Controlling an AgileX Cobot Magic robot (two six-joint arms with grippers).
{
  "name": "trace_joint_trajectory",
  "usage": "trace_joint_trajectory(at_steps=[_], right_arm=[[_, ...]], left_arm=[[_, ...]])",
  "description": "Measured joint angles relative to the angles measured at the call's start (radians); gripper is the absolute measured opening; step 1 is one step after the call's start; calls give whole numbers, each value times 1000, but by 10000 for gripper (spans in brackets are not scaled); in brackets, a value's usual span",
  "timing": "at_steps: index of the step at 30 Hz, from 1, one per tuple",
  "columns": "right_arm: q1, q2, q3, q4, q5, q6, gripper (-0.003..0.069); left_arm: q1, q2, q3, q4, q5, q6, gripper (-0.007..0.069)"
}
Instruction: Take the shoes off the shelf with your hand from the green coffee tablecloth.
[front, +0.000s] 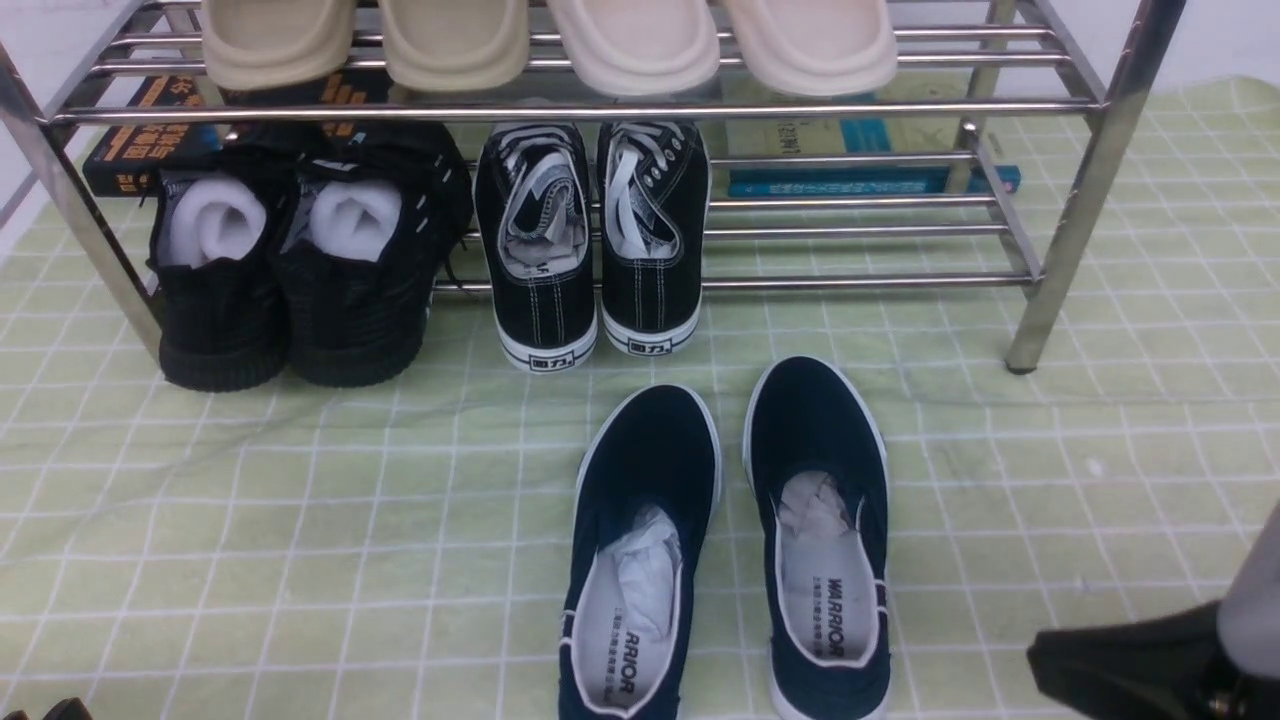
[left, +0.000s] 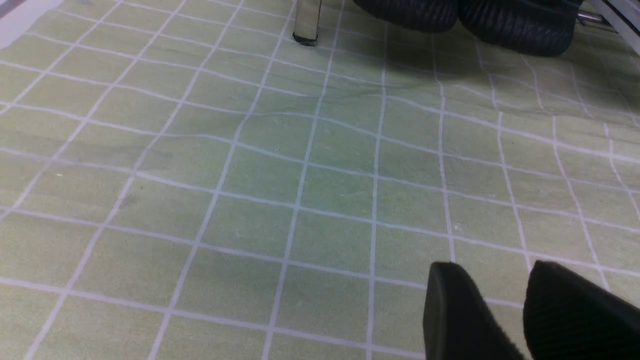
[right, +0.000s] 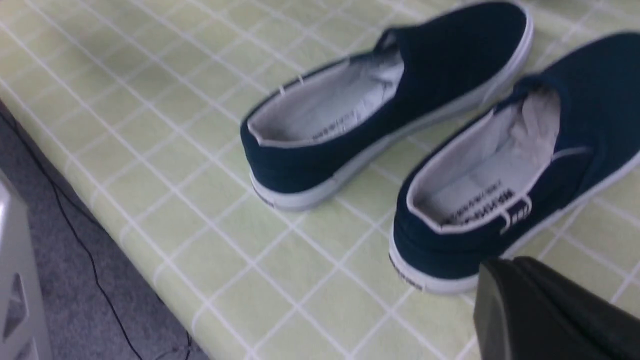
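My right hand (front: 1150, 670) is low by the near corner, holding nothing; it is shut. My left hand (left: 505, 310) hangs a little open over the green cloth (front: 300, 520). The blue shoes (front: 730, 550) are off the shelf (front: 1060, 230), side by side, heels toward me.

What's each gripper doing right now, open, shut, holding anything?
Left gripper: fingers slightly apart over the green tablecloth, holding nothing.
Right gripper: holding nothing; shut.
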Motion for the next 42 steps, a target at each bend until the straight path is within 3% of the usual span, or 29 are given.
trace_joint_trajectory(at_steps=[17,19,21,22,23,24,27,30,35,42], right_arm=[[-16,-74,28,-44,-4,0,3],[-79,-137,58,-62,-26,0,4],[-226,-250,136,-76,-48,0,6],[-251,-259,143,-78,-48,0,6],[-353,-335,200,-79,-49,0,7],[-365,-345,214,-79,-47,0,8],[-561,-532,326,-87,-44,-2,10],[-676,-675,401,-96,-44,-3,13],[-808,-727,478,-93,-45,-5,18],[-875,-727,484,-32,-48,-82,27]], left_arm=[[0,0,0,0,0,0,242],[0,0,0,0,0,0,242],[0,0,0,0,0,0,242],[0,0,0,0,0,0,242],[0,0,0,0,0,0,242],[0,0,0,0,0,0,242],[0,0,0,0,0,0,242],[0,0,0,0,0,0,242],[0,-1,0,0,0,0,242],[0,-1,0,0,0,0,242]])
